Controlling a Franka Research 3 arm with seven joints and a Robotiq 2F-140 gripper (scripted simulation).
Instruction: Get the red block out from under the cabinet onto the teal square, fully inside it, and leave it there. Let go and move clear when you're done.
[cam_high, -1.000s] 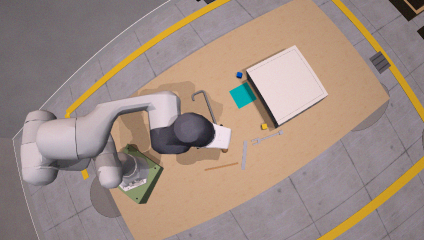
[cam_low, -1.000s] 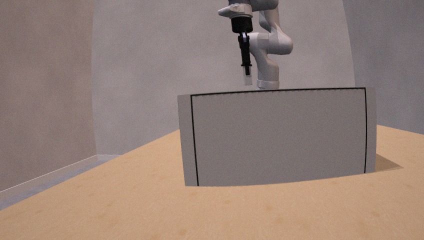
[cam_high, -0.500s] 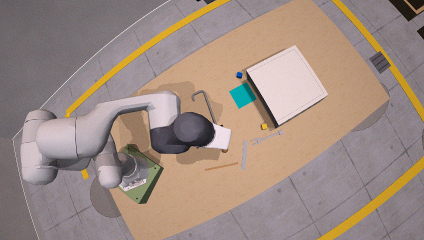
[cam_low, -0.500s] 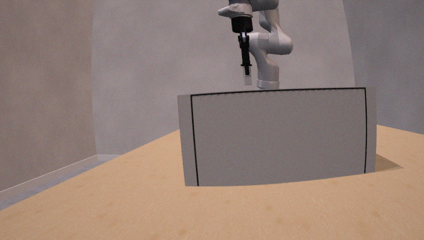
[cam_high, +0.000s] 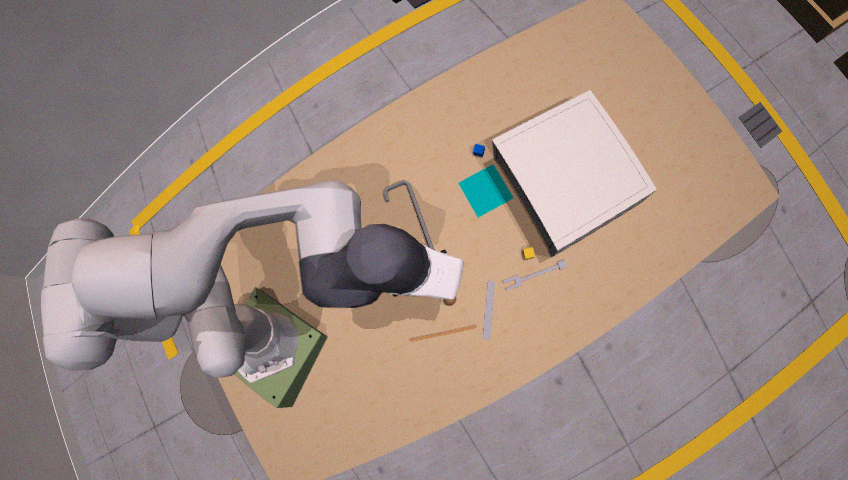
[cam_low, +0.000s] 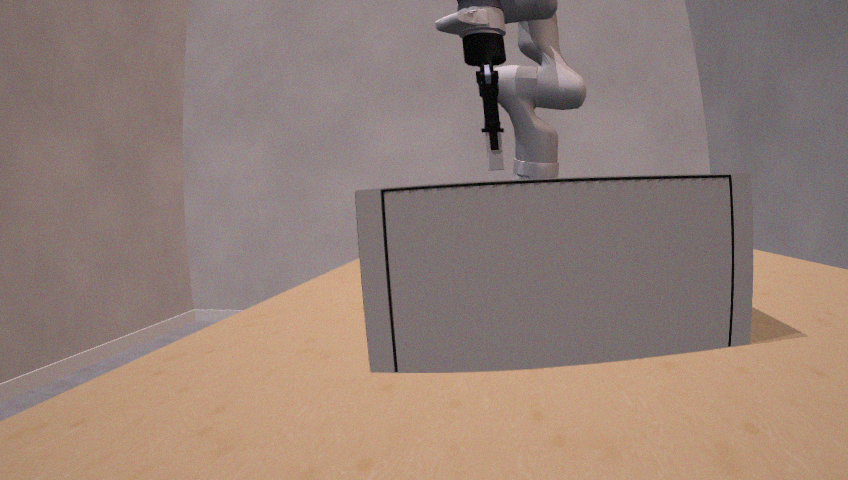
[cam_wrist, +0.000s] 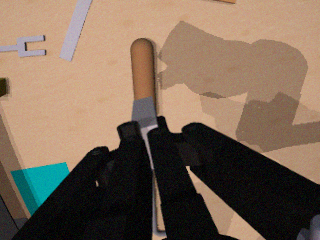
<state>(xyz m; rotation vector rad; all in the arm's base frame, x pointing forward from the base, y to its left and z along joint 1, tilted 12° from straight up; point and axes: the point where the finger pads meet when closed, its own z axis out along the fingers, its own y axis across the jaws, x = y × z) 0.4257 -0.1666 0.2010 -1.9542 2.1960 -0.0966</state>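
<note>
The gripper (cam_wrist: 148, 127) hangs above the wooden handle (cam_wrist: 143, 70) of the hook tool (cam_high: 410, 205), fingers pressed together with nothing between them. In the wrist view the handle lies on the table (cam_high: 368, 380) just past the fingertips; whether the tips touch the tool I cannot tell from this angle. From above, the arm's dark wrist (cam_high: 371, 261) covers most of the handle, and only the grey shaft with its bent end (cam_high: 393, 187) shows, running up and away from the wrist.

The teal square (cam_high: 484, 190) lies flat on the table against the near edge of the cabinet (cam_high: 574, 169), part of it in the cabinet's shadow. The red block does not show in any view (the exterior camera sees only the cabinet's blank back panel (cam_low: 553, 273), with the gripper above and behind it).

A small blue cube (cam_high: 478, 149) sits near the cabinet's upper corner, just beside the teal square. A small yellow cube (cam_high: 528, 252) sits near the cabinet's lower corner. Beyond the gripper lie a grey forked tool (cam_high: 535, 275), a flat grey bar (cam_high: 489, 309) and a thin wooden stick (cam_high: 442, 333), each apart from the others. The arm stands on a green base plate (cam_high: 297, 380).
</note>
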